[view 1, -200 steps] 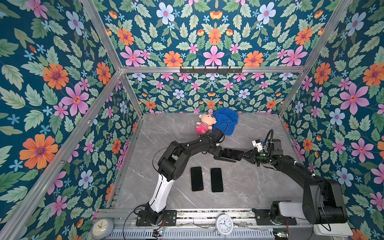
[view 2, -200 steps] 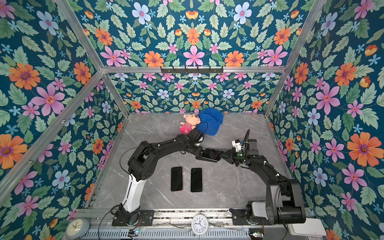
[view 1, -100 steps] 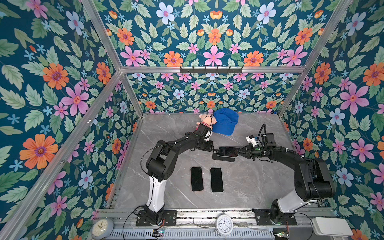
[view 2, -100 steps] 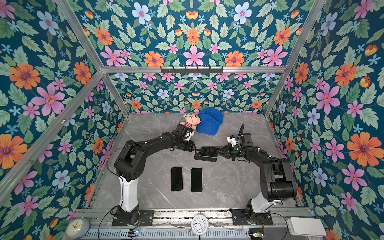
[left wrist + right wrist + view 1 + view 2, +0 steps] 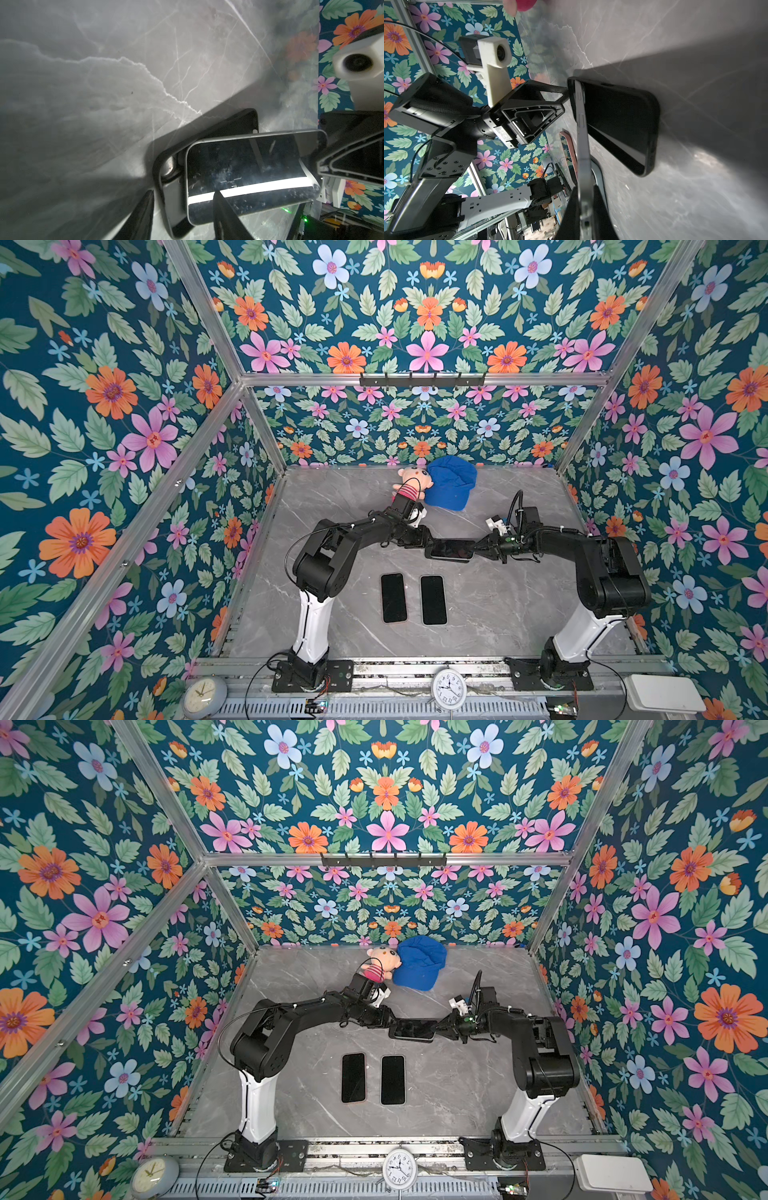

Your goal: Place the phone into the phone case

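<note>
Left claw [image 5: 420,542] has spread since a second ago and straddles the end of the case [image 5: 623,124], one finger over the phone [image 5: 452,548] glass; whether it presses I cannot tell. Right claw [image 5: 478,548] is pressed together, pinching the phone's other end. Phone sits at the middle of the surface [image 5: 498,605], skewed over the case: by the left claw the two meet, by the right claw they gape apart. Seating is under way, I judge. Next calls for squaring phone to case, then swinging the held end in while the left claw steadies the case.
</note>
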Robot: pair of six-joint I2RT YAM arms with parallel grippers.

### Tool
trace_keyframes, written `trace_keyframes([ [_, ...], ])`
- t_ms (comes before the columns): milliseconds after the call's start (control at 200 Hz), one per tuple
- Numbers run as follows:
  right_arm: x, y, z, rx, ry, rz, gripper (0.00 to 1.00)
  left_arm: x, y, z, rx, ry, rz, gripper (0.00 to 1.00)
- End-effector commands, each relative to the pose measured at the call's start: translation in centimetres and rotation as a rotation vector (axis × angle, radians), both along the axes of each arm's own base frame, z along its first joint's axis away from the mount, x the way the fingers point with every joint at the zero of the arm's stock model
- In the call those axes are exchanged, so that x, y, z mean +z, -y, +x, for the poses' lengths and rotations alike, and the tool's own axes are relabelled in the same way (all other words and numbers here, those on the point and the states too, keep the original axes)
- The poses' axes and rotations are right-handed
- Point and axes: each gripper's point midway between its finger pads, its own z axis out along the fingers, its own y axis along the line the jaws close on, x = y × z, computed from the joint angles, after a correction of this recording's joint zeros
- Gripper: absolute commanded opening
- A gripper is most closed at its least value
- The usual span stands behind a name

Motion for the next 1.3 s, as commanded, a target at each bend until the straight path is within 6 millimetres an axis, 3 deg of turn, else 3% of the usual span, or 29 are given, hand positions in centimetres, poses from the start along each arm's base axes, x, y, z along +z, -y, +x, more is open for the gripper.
trace_keyframes([
  [0,-0.3,-0.1,-0.5,0.017,-0.016,-0.008,0.0,0.0,0.4,0.0,0.0,-0.011,-0.038,0.48],
  [430,-1.4,-0.9,-0.9,0.042,-0.094,-0.001,0.0,0.8,1.9,0.9,-0.024,-0.01,-0.081,0.47],
  [940,-4.3,-0.2,-1.9,-0.147,-0.195,-0.095,0.0,1.0,0.8,-1.5,0.006,-0.037,-0.122,0.46],
  [1295,-4.5,-0.9,-1.8,-0.057,-0.185,-0.101,0.0,0.6,0.7,-2.1,-0.012,-0.027,-0.117,0.46],
])
